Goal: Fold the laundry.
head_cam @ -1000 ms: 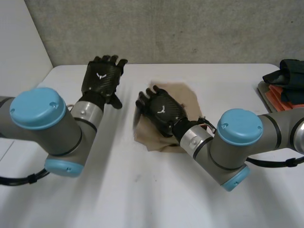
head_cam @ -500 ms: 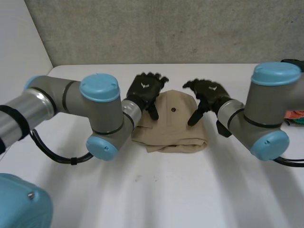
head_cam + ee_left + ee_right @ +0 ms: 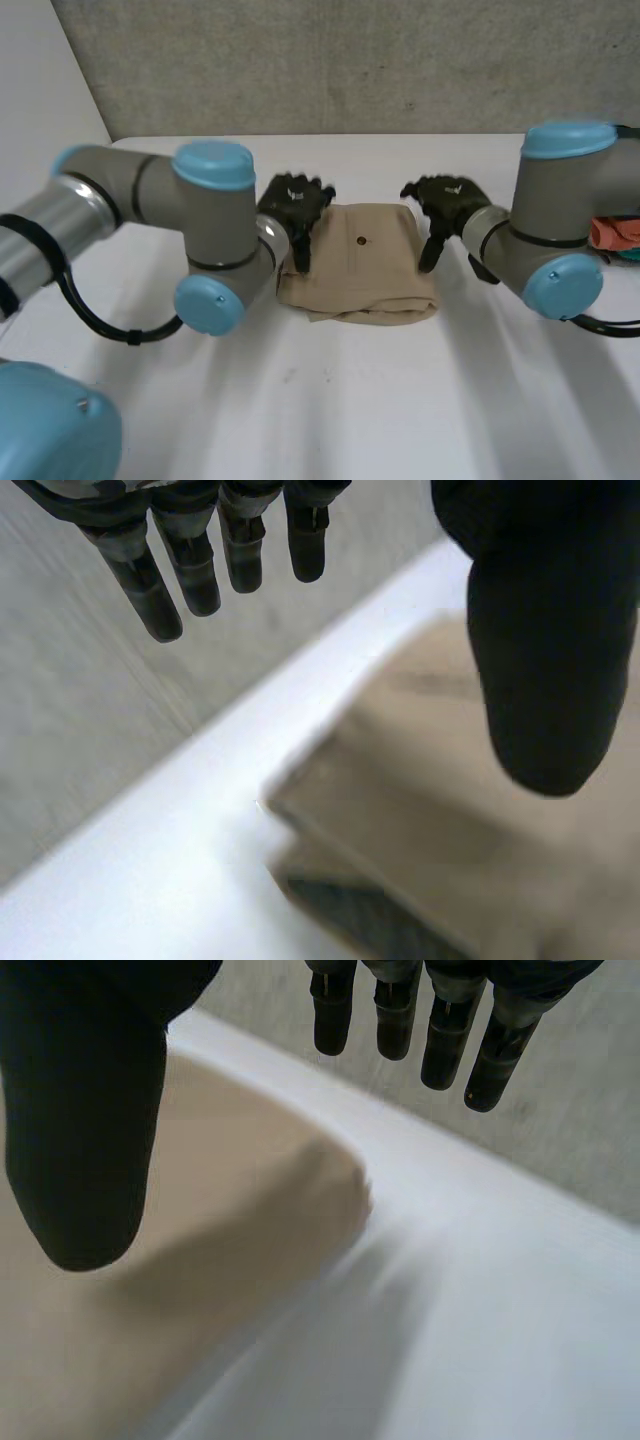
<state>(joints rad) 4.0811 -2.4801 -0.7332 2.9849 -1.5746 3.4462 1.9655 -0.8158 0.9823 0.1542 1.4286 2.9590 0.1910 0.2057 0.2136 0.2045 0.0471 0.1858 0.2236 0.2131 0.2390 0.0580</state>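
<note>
Tan cloth point(image 3: 358, 262) lies folded small on the counter point(image 3: 330, 400); left robot hand point(image 3: 293, 205) and right robot hand point(image 3: 445, 198) flank it, fingers released, holding nothing; folding looks nearly done

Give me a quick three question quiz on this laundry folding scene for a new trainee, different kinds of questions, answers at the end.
1. True or false: the left hand is gripping the folded tan cloth.
2. Fill in: more clothes lie piled at the white table, at its ____ end.
3. Where is the right hand? A) beside the cloth's far right corner; B) flat on the cloth's middle; C) at the table's near edge.
Key: 1 false, its fingers are straight and hold nothing. 2 right. 3 A.
</note>
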